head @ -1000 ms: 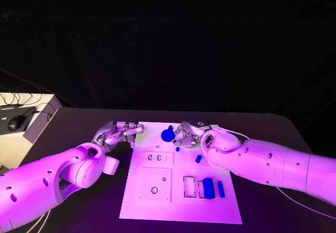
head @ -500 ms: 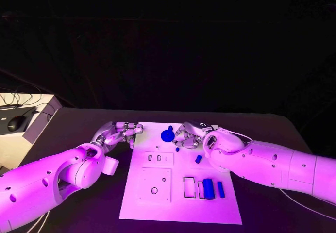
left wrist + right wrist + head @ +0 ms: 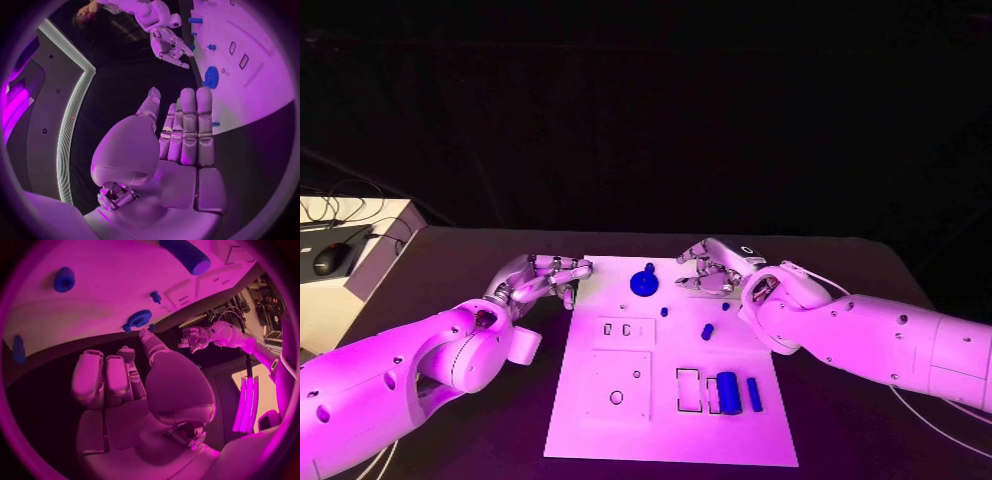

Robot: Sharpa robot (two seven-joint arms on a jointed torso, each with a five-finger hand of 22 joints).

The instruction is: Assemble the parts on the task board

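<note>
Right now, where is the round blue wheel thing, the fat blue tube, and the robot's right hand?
Round blue part (image 3: pixel 645 282): head view, middle of its disc.
Fat blue cylinder (image 3: pixel 727 388): head view, middle of its length.
Right hand (image 3: pixel 710 268): head view, middle of the hand.

— Is anything moving? — The right hand (image 3: pixel 714 272) is pulling away from the round blue part (image 3: pixel 645 281) at the far end of the task board (image 3: pixel 733 420), drifting outward toward the board's right edge. — Carrying anything? — No, its fingers (image 3: pixel 87 375) are lifting off the part empty.
</note>
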